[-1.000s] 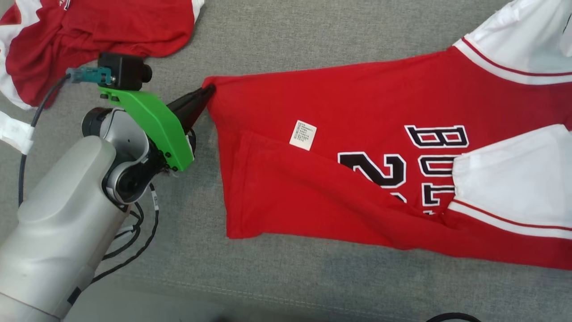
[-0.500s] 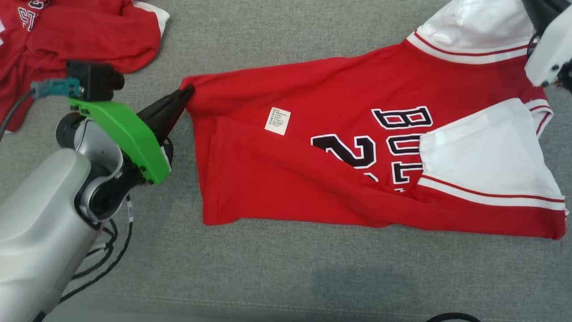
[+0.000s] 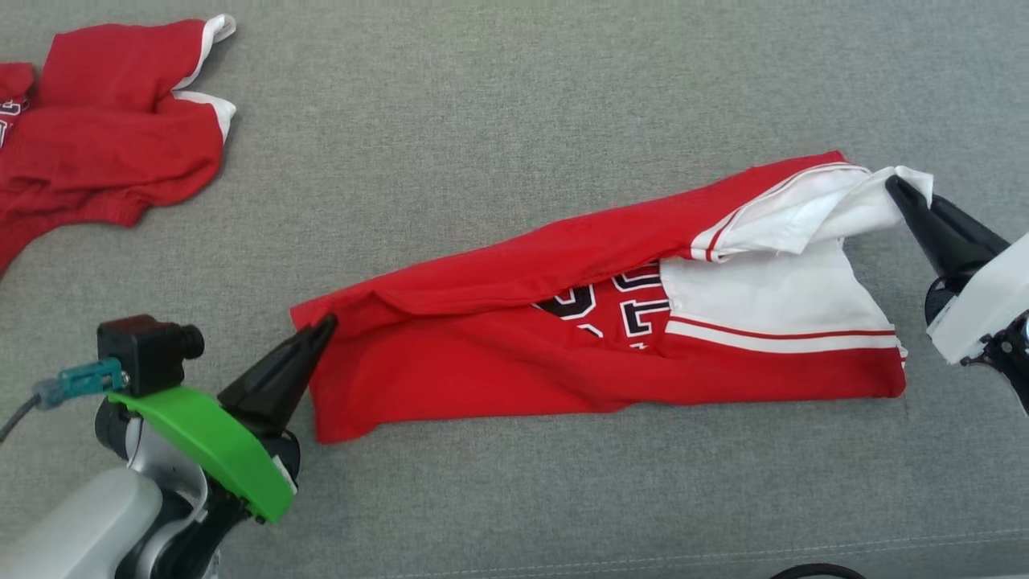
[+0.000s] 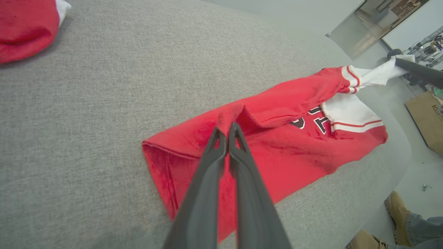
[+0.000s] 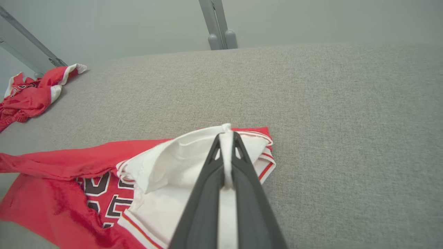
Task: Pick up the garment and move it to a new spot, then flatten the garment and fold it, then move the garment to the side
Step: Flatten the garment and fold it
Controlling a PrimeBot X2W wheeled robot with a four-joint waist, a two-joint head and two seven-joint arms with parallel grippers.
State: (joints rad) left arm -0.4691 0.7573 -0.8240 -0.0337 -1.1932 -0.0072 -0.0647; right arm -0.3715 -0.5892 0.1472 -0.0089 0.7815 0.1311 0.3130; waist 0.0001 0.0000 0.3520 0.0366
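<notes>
the grey pad (image 3: 514, 88) spans the work area. the jersey (image 3: 482, 386) lies across its middle, long and half folded, far edge lifted and rolled toward the near one, white sleeve end to the robot's right. a second red top (image 3: 104, 153) sits bunched at the far left, well apart. the left gripper (image 3: 325, 325) is clamped on the red hem corner; the right gripper (image 3: 894, 186) is clenched on the white sleeve edge.

this looks like the lengthwise fold, partway through. to do it well, i'd bring both ends toward the robot at one pace, keeping the held edge lightly taut so it doesn't sag mid-span, and lay it along the near edge before letting go. pull too hard and the lower layer will likely drag on the pad.

the left wrist view adds the pad's rounded end, a box (image 4: 427, 119) on the floor and a person's shoe (image 4: 394, 207). the right wrist view shows a strip of white cloth (image 5: 226, 162) pinched in that gripper. the head view gives the black lettering (image 3: 619, 301), half covered by the fold.
</notes>
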